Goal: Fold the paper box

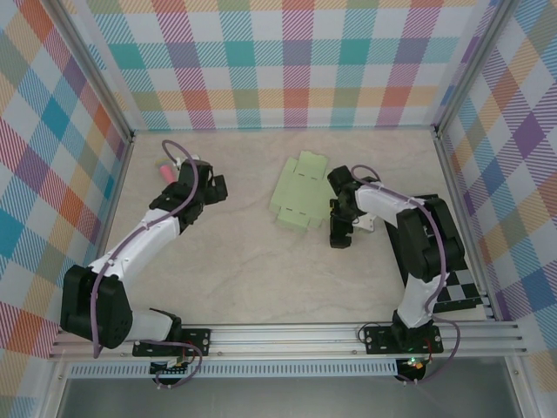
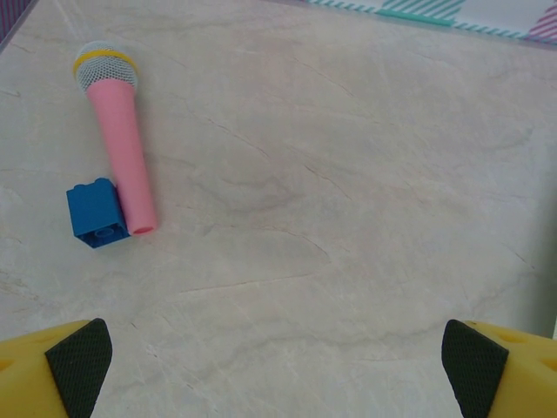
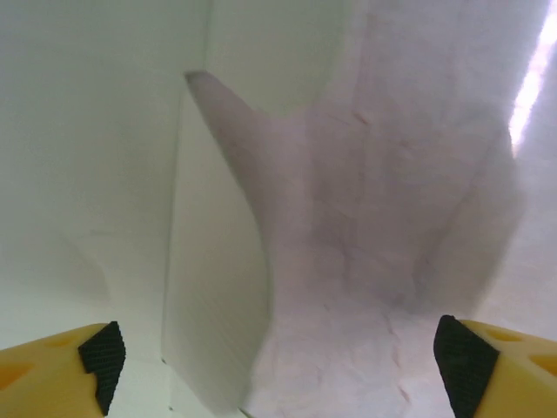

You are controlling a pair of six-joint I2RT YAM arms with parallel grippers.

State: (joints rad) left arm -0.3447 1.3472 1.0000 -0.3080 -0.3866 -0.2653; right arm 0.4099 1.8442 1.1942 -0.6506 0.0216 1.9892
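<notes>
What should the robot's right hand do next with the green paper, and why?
Probably ease the right gripper down and close it on the flap beside it. It hangs open right at the edge of the paper box, and the sheet is not yet folded into a box.

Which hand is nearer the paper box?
Right. The right hand is at the right edge of the paper box; the left hand is well to its left, by the pink microphone.
</notes>
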